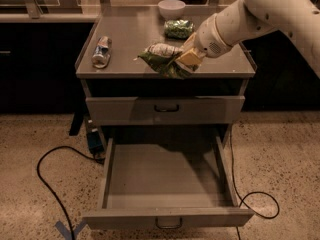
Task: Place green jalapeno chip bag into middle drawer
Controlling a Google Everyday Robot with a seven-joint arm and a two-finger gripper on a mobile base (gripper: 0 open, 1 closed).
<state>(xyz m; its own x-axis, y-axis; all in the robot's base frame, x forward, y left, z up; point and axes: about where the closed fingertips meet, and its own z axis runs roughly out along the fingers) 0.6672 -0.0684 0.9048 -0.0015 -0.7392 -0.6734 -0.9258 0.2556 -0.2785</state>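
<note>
My gripper [186,60] is shut on the green jalapeno chip bag [159,58], a crumpled green foil bag with pale patches. It holds the bag above the front edge of the cabinet top [130,39], right of centre. The bag sticks out to the left of the fingers. The middle drawer [167,184] is pulled wide open below and has nothing in it. Its flat front with a small loop handle [169,224] is nearest to me. The closed drawer front [165,109] sits above it.
A small dark green bag [178,28] and a white bowl [171,7] sit at the back of the cabinet top. A silver drink can lies at its left. Black cables [47,184] run over the floor on both sides of the drawer.
</note>
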